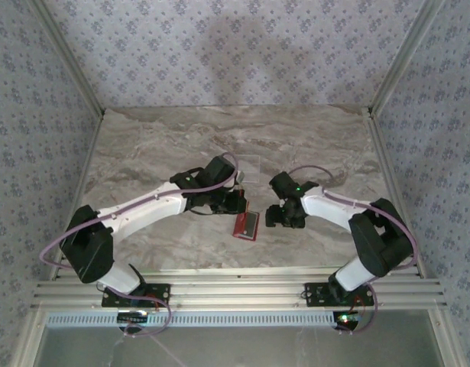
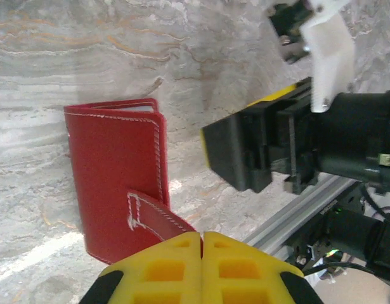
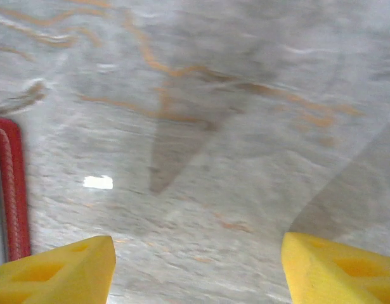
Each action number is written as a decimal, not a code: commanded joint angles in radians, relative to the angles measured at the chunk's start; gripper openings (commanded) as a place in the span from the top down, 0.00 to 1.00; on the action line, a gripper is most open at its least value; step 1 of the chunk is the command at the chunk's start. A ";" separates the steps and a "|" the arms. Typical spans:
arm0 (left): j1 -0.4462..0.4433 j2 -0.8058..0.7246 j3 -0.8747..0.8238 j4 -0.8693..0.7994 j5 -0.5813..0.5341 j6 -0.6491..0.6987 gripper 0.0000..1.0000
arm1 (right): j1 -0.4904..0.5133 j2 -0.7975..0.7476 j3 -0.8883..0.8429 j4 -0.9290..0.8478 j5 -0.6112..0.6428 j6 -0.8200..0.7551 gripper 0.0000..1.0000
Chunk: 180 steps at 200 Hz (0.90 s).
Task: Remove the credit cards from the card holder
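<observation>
Top view: card holder (image 1: 247,224) sits mid-table (image 1: 158,145) betw. the two arms, red w/ a grey inner face showing. Left gripper (image 1: 238,205) is right at its far-left edge; right gripper (image 1: 274,217) is just beside it on the other side, not touching. A pale card (image 1: 248,168) lies flat a bit beyond.

Left wrist: yellow fingers (image 2: 175,269) are pressed together – the holder's strap (image 2: 153,215) lifts off the red cover (image 2: 115,171) and runs into their tips, pinched there. Right gripper's black finger (image 2: 236,152) hangs nearby.

Right wrist: fingers (image 3: 61,266) are wide apart, nothing betw. them – bare marble below, holder's red edge (image 3: 9,183) at far left.
</observation>
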 commanded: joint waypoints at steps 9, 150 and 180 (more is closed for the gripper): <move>-0.005 0.020 0.043 -0.078 -0.034 0.027 1.00 | -0.034 -0.062 -0.018 -0.034 0.000 -0.042 0.29; 0.155 -0.057 -0.221 -0.131 -0.124 0.120 1.00 | 0.116 -0.034 0.161 0.022 -0.171 0.045 0.49; 0.186 -0.040 -0.255 -0.136 -0.133 0.166 0.97 | 0.171 0.032 0.216 0.064 -0.210 0.090 0.60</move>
